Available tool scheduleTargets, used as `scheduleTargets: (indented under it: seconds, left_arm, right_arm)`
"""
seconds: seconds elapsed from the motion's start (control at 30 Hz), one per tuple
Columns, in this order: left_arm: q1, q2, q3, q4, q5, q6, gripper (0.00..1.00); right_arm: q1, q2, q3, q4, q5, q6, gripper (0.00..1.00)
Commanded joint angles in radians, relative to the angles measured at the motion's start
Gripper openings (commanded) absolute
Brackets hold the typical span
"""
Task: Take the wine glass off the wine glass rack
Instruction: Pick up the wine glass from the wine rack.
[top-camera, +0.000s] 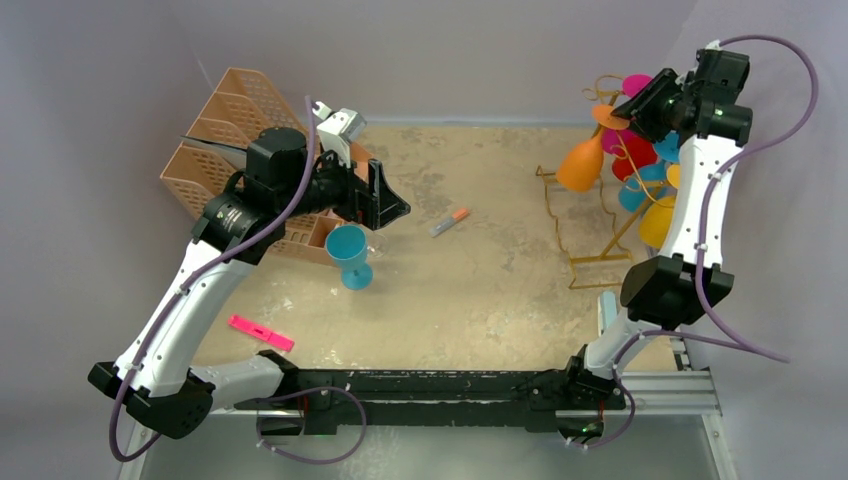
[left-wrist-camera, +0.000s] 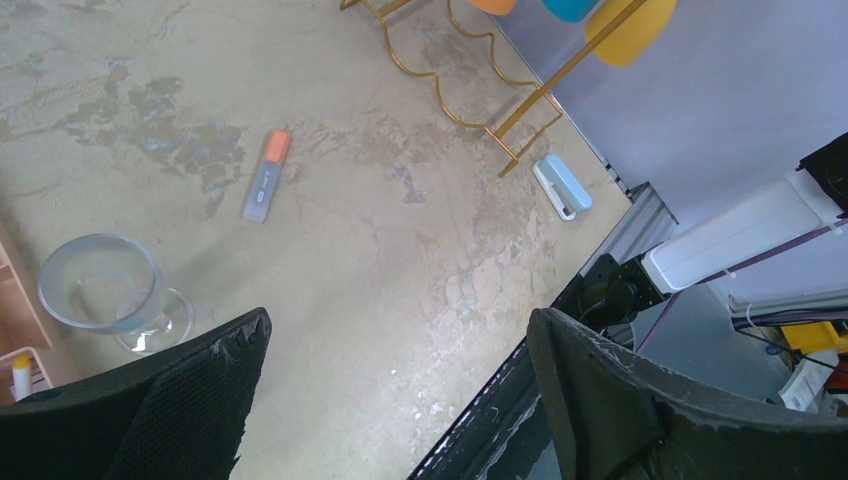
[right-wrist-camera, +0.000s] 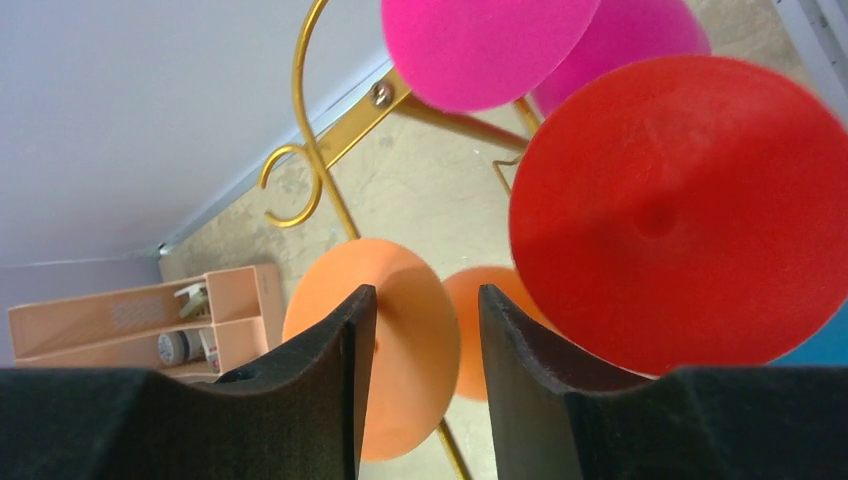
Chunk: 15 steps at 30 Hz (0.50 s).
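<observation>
The right arm stands tall at the desk's (top-camera: 480, 300) far right corner. Its claw (right-wrist-camera: 425, 300) is narrowly parted at the foot of the orange wine glass (top-camera: 580, 162), which hangs on the wine glass rack (right-wrist-camera: 370, 110); I can't tell whether it pinches. The left claw (left-wrist-camera: 400, 318) hovers spread wide, empty.

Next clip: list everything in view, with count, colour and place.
Rack: one, gold wire, far right of the table.
Orange glass: one, hanging on the rack's left side.
Magenta glass, red glass, blue glass, yellow glass: at least one each, hanging on the rack; the arm hides some.
Standing glasses: two, one blue and one clear, on the table by the organiser.
Organiser: one, peach lattice, far left.
Marker: one, grey with an orange cap, mid-table.
Pink flat item: one, near left.
Pale-blue small item: one, beside the rack's base.
Table: one, mottled beige.
Left end effector: open, near the standing glasses.
Right end effector: narrow gap, at the orange glass; grip unclear.
</observation>
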<state>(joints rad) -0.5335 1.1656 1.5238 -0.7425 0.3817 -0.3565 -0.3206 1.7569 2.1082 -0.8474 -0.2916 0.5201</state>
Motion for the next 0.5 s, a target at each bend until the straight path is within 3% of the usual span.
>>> scheduleTargets:
  seconds: [0.0, 0.4, 0.47]
  left_arm:
    - [-0.003, -0.002, 0.033, 0.022, 0.013, -0.009, 0.99]
    - [-0.003, 0.008, 0.045, 0.023, 0.038, -0.015, 0.99]
    - [-0.003, 0.004, 0.043, 0.023, 0.037, -0.017, 0.99]
  right_arm:
    - [-0.006, -0.058, -0.024, 0.009, -0.099, 0.022, 0.45]
    - [-0.014, -0.088, -0.071, 0.050, -0.147, 0.062, 0.32]
    - [-0.017, -0.089, -0.073, 0.053, -0.142, 0.068, 0.25]
